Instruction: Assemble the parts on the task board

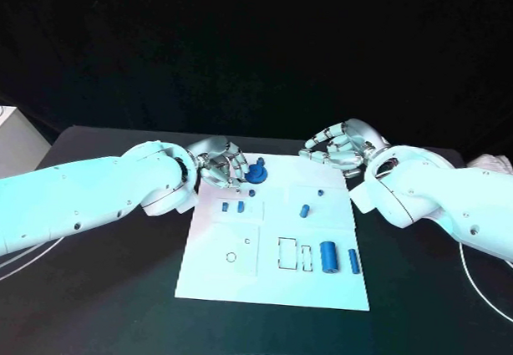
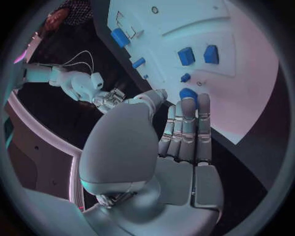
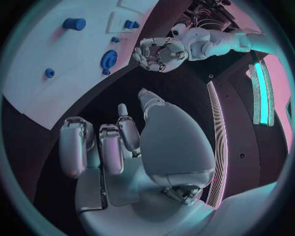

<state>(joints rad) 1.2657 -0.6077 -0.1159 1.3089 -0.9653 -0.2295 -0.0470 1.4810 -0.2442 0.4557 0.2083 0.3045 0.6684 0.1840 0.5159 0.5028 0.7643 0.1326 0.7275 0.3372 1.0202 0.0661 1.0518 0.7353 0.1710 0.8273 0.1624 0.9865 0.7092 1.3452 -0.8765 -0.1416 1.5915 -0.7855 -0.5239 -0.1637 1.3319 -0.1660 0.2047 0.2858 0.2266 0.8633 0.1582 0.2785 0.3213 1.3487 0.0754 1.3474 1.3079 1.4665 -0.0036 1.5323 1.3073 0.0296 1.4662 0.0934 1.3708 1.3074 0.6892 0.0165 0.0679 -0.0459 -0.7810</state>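
The left hand hung at the task board's far left corner, about eleven o'clock from the board's middle. Its fingers were curled toward a round blue part that stood just at its fingertips. The left wrist view showed the fingers straight and close together with the blue part at their tips, but whether they had hold of it or only touched it could not be told.

Moving right across the board, two small blue blocks lay near nine o'clock, a small blue peg at about one o'clock, and two blue cylinders stood side by side at four o'clock beside outlined slots.

The right hand hovered off the board's far right corner, near one o'clock. Its fingers were loosely curled and apart, with nothing in them.

By my judgement the step in hand was the taking up or seating of the round part. The next move seemingly called for a sure grip on it, then care that it went down square.
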